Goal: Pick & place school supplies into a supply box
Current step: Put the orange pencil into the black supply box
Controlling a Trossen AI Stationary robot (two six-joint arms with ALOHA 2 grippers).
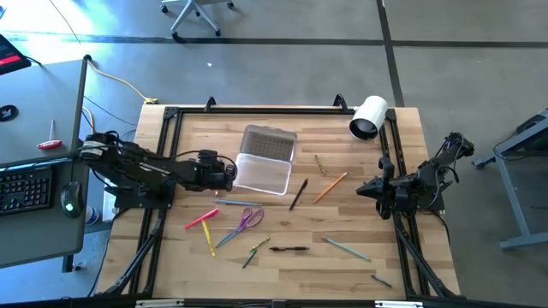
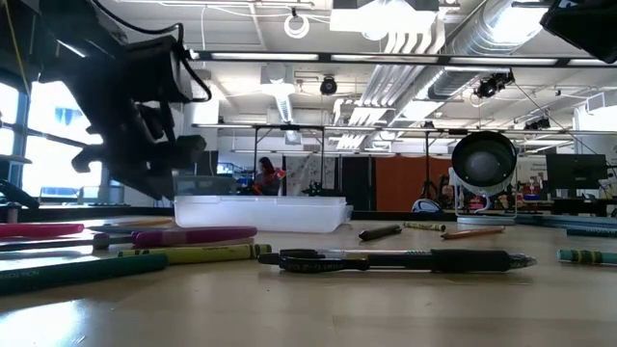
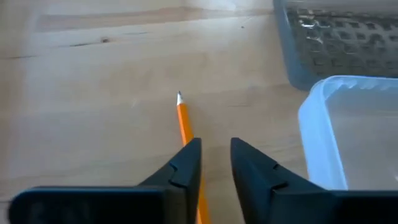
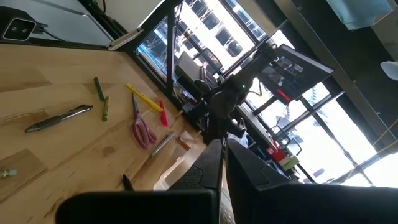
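Note:
The clear supply box [image 1: 264,174] stands open in the middle of the table, its ribbed lid [image 1: 270,141] laid back toward the far edge. Pens, markers, pencils and purple-handled scissors [image 1: 248,221] lie scattered on the near half: a pink marker [image 1: 201,218], a black pen [image 1: 289,249] and an orange pencil [image 1: 330,188] among them. My left gripper [image 3: 216,155] hovers by the box's left wall [image 3: 317,143], narrowly open, over another orange pencil [image 3: 182,118]. My right gripper [image 1: 370,188] waits shut at the table's right edge. My left gripper stands above the orange pencil, whose shaft [image 3: 185,130] runs along the fingers and passes behind one fingertip [image 3: 186,163], its lower part showing inside the gap. Nothing is pinched between the fingers. Whether that finger touches the pencil, I cannot tell.
A large white roll [image 1: 368,117] lies at the far right corner. A black frame [image 1: 257,109] borders the table. A desk with a keyboard [image 1: 26,188] stands left of the table. Bare wood shows between the box and the table's far edge.

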